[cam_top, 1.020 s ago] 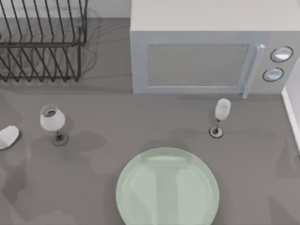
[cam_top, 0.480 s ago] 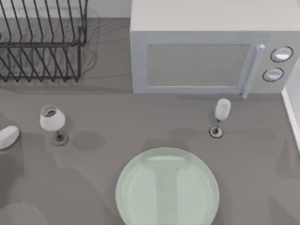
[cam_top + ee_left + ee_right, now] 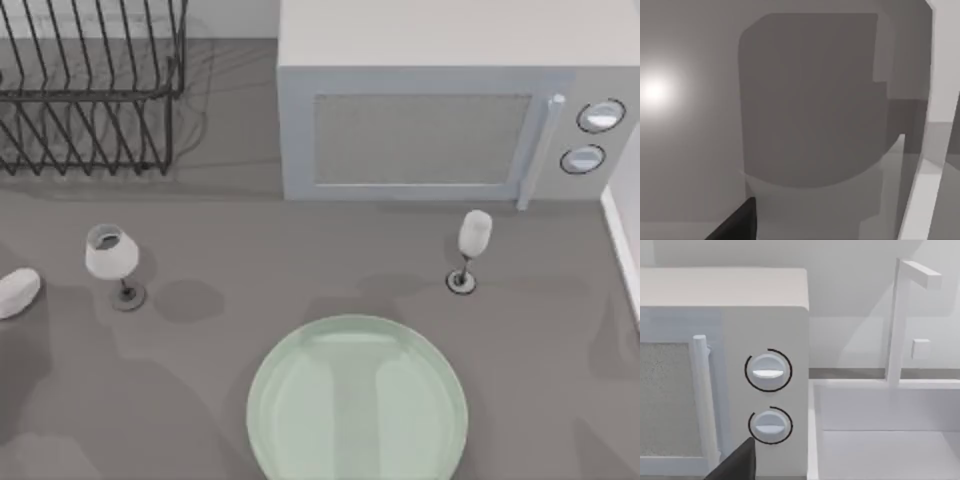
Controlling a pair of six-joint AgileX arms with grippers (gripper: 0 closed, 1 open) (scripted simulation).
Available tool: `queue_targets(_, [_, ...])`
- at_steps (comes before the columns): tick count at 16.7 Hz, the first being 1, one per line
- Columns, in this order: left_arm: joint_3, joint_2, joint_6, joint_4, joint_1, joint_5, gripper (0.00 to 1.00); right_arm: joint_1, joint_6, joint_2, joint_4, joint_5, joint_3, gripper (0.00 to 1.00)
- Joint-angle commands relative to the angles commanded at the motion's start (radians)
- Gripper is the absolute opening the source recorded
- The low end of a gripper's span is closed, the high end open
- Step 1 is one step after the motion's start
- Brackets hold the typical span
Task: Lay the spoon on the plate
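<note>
The grey worktop point(image 3: 300, 260) carries a boxy white microwave point(image 3: 440, 100) at the back and a black wire dish rack point(image 3: 90, 85) at the back left. The right wrist view faces the microwave's two round dials point(image 3: 768, 370); the left wrist view faces plain grey surfaces. The large round pale green glossy plate point(image 3: 357, 403) lies front centre. Two white-bowled stemmed glasses point(image 3: 112, 255) point(image 3: 472, 245) stand apart. The white spoon's oval bowl point(image 3: 17, 292) lies at the left edge. Each wrist view catches one dark fingertip; how far the fingers are open cannot be told.
</note>
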State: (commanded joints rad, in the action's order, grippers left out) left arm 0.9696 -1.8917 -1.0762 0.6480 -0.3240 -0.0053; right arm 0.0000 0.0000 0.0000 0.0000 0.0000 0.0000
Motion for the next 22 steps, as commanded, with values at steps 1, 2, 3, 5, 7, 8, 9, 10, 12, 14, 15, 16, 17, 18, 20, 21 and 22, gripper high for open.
queue_targets(1, [0.0,0.0,0.0,0.0,0.0,0.0,0.7,0.0,0.0,0.0,0.0,0.0,0.0,1.0])
queue_targets(2, [0.0,0.0,0.0,0.0,0.0,0.0,0.62,0.0,0.0,0.0,0.0,0.0,0.0,1.0])
queue_targets(3, [0.0,0.0,0.0,0.0,0.0,0.0,0.55,0.0,0.0,0.0,0.0,0.0,0.0,1.0])
queue_targets(5, [0.0,0.0,0.0,0.0,0.0,0.0,0.4,0.0,0.0,0.0,0.0,0.0,0.0,1.0])
queue_targets(7, [0.0,0.0,0.0,0.0,0.0,0.0,0.25,0.0,0.0,0.0,0.0,0.0,0.0,1.0])
queue_targets(8, [0.0,0.0,0.0,0.0,0.0,0.0,0.17,0.0,0.0,0.0,0.0,0.0,0.0,1.0])
queue_targets(9, [0.0,0.0,0.0,0.0,0.0,0.0,0.1,0.0,0.0,0.0,0.0,0.0,0.0,1.0])
queue_targets(10, [0.0,0.0,0.0,0.0,0.0,0.0,0.02,0.0,0.0,0.0,0.0,0.0,0.0,1.0])
queue_targets(12, [0.0,0.0,0.0,0.0,0.0,0.0,0.0,0.0,0.0,0.0,0.0,0.0,0.0,1.0])
queue_targets(14, [0.0,0.0,0.0,0.0,0.0,0.0,0.0,0.0,0.0,0.0,0.0,0.0,0.0,1.0])
queue_targets(15, [0.0,0.0,0.0,0.0,0.0,0.0,0.0,0.0,0.0,0.0,0.0,0.0,0.0,1.0])
queue_targets(16, [0.0,0.0,0.0,0.0,0.0,0.0,0.0,0.0,0.0,0.0,0.0,0.0,0.0,1.0])
queue_targets(17, [0.0,0.0,0.0,0.0,0.0,0.0,0.0,0.0,0.0,0.0,0.0,0.0,0.0,1.0])
queue_targets(18, [0.0,0.0,0.0,0.0,0.0,0.0,0.0,0.0,0.0,0.0,0.0,0.0,0.0,1.0])
queue_targets(20, [0.023,0.064,0.021,0.077,0.003,0.022,0.0,0.0,0.0,0.0,0.0,0.0,0.0,1.0])
queue_targets(21, [0.035,0.071,0.019,0.09,0.002,0.022,0.0,0.0,0.0,0.0,0.0,0.0,0.0,1.0])
queue_targets(22, [0.057,0.082,0.018,0.112,0.003,0.022,0.0,0.0,0.0,0.0,0.0,0.0,0.0,1.0])
